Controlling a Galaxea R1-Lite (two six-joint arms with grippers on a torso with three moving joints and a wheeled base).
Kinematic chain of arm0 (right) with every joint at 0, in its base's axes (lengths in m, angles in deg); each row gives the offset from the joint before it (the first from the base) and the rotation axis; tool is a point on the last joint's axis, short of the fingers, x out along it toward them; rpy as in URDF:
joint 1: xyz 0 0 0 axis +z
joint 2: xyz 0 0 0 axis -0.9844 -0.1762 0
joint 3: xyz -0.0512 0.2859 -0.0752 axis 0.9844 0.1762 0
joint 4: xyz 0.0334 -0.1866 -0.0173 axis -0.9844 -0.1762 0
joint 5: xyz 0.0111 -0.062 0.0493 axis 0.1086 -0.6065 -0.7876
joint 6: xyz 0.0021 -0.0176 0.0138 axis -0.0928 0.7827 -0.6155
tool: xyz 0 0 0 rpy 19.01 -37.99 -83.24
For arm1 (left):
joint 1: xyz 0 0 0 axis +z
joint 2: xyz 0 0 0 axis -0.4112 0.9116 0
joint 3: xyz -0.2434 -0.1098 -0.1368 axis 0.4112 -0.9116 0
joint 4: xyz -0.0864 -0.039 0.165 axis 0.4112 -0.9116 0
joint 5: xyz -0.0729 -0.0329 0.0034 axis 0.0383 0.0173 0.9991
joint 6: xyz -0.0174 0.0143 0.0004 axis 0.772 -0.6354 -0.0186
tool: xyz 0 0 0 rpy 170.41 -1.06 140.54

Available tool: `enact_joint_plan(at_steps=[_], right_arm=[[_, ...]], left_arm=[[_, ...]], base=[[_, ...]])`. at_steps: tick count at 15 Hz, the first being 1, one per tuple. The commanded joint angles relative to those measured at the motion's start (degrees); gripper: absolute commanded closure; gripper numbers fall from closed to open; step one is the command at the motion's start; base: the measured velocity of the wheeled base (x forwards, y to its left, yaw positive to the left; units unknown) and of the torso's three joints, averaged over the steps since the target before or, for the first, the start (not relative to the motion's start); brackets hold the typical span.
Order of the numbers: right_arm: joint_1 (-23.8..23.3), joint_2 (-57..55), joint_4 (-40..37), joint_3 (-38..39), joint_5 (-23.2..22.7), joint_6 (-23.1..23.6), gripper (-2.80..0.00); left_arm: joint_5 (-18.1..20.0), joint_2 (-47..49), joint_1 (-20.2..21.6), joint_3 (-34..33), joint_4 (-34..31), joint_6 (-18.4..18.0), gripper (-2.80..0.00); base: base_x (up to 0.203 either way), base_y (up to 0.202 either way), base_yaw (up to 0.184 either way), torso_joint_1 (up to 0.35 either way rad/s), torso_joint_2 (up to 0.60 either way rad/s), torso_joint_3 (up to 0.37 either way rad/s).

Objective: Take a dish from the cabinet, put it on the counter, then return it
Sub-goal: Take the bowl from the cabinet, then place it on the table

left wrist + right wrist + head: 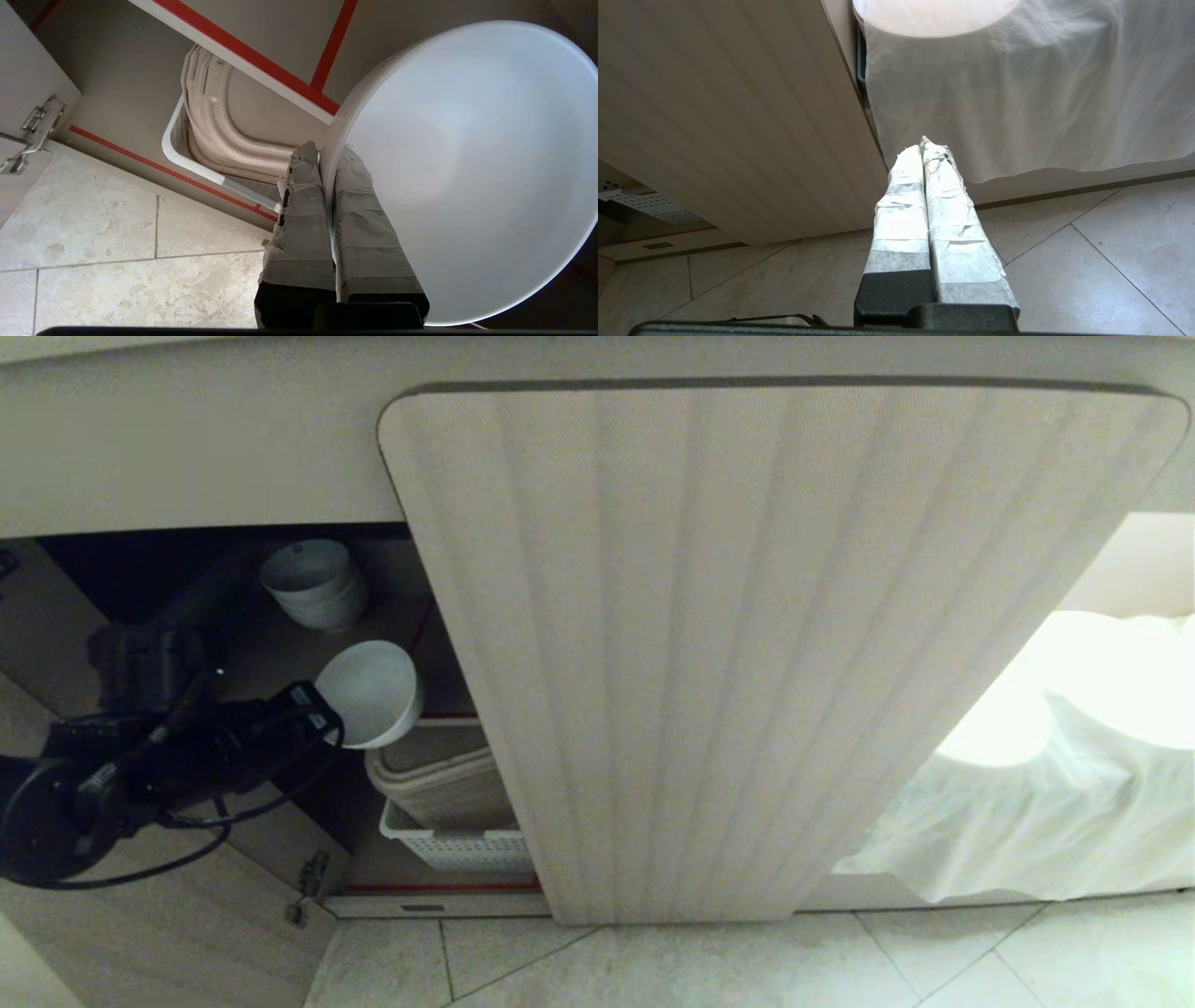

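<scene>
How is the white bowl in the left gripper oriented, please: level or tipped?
Tipped. The white bowl faces sideways, its empty inside showing in the head view, with the left gripper pinching its rim.

No legible txt, labels, brands or nos. on anything in view.

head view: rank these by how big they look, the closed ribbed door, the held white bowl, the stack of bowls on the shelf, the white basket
1. closed ribbed door, by far
2. white basket, partly hidden
3. held white bowl and stack of bowls: look alike; the held one is nearer the camera, so no ranking
</scene>
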Motion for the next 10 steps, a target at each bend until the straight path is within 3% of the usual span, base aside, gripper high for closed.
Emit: enact_joint_plan(at_steps=[1,10], right_arm=[[0.0,-0.1,0.0,0.0,0.0,0.0,0.0],[0.0,-0.1,0.0,0.0,0.0,0.0,0.0]], left_arm=[[0.0,-1.9,-0.4,-1.2,0.1,0.3,0.0],[0.0,-9.1,-1.3,-9.8,-0.1,0.2,0.0]], base=[[0.0,0.0,0.0,0.0,0.0,0.0],[0.0,0.0,0.0,0.0,0.0,0.0]])
